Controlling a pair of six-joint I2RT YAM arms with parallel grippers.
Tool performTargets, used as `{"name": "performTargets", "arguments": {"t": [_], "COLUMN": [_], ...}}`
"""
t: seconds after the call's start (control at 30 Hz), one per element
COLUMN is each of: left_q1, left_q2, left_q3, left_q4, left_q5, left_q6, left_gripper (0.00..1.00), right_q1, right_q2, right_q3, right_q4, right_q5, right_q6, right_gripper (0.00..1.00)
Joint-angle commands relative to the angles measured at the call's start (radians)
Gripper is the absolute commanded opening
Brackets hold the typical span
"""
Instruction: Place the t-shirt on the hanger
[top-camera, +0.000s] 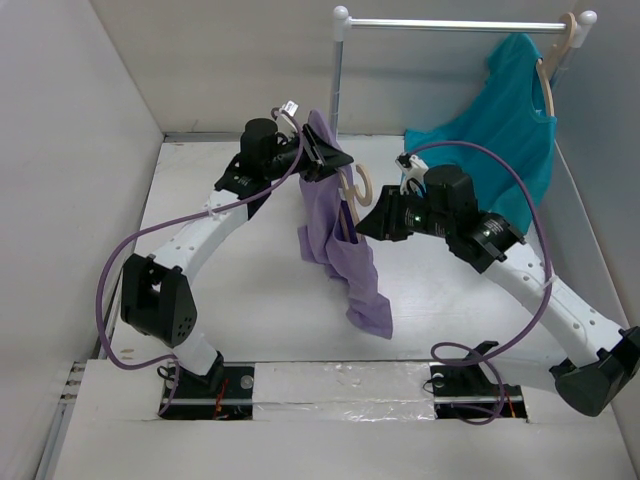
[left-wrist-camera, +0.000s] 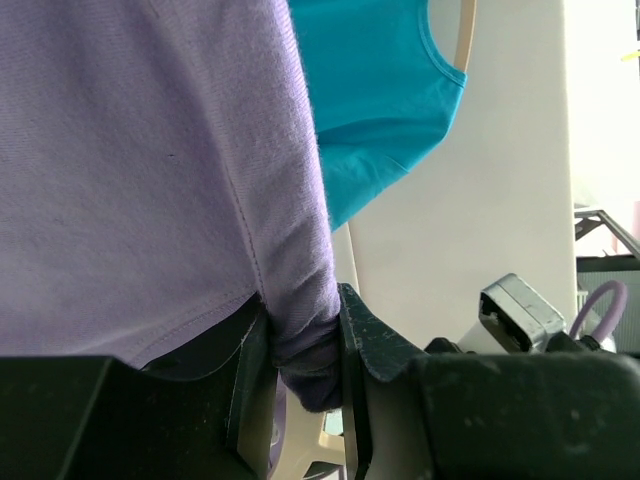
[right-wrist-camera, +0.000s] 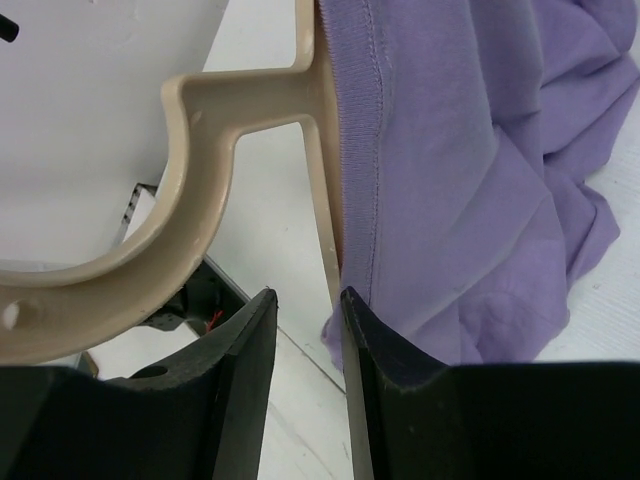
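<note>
Robot test lab: white-walled enclosure (top-camera: 70, 150), two arms bolted to white desk (top-camera: 260, 300), cables (top-camera: 115, 290) looped loosely along the arms, small clothes rail (top-camera: 450, 22).

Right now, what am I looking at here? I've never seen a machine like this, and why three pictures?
These are two robot arms bolted to a white table. The wide picture looks down from above; the other two come from small cameras on each wrist. The left gripper has its jaws closed on a bunch of the lavender t-shirt, holding it up so it hangs down to the table. The right gripper is at the beige hanger, which lies against the shirt's edge; I can't tell whether it grips it. Behind, a teal shirt hangs on a rail.
</note>
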Motion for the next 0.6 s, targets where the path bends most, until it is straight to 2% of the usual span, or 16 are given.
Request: {"name": "performTargets", "arguments": {"t": [0.0, 0.13, 0.3, 0.57], "left_q1": [0.005, 0.005, 0.005, 0.005], "left_q2": [-0.071, -0.075, -0.078, -0.086], "left_q3": [-0.008, -0.032, -0.029, -0.092], "left_q4": [0.108, 0.128, 0.107, 0.213], "left_q5": [0.040, 0.046, 0.051, 0.092], "left_q6": [-0.028, -0.074, -0.103, -0.223], "left_gripper": [0.00, 0.00, 0.00, 0.00], "right_q1": [-0.006, 0.049, 0.132, 0.232], "right_q2": [-0.020, -0.027, -0.005, -0.043], "right_q3": [-0.004, 0.015, 0.043, -0.016], "right_q4": [0.073, 0.072, 0.011, -0.006], "right_q5": [-0.013, 0.099, 0.364, 0.515], "right_q6": [0.013, -0.020, -0.091, -0.120], "right_gripper": [0.38, 0.45, 0.48, 0.54]}}
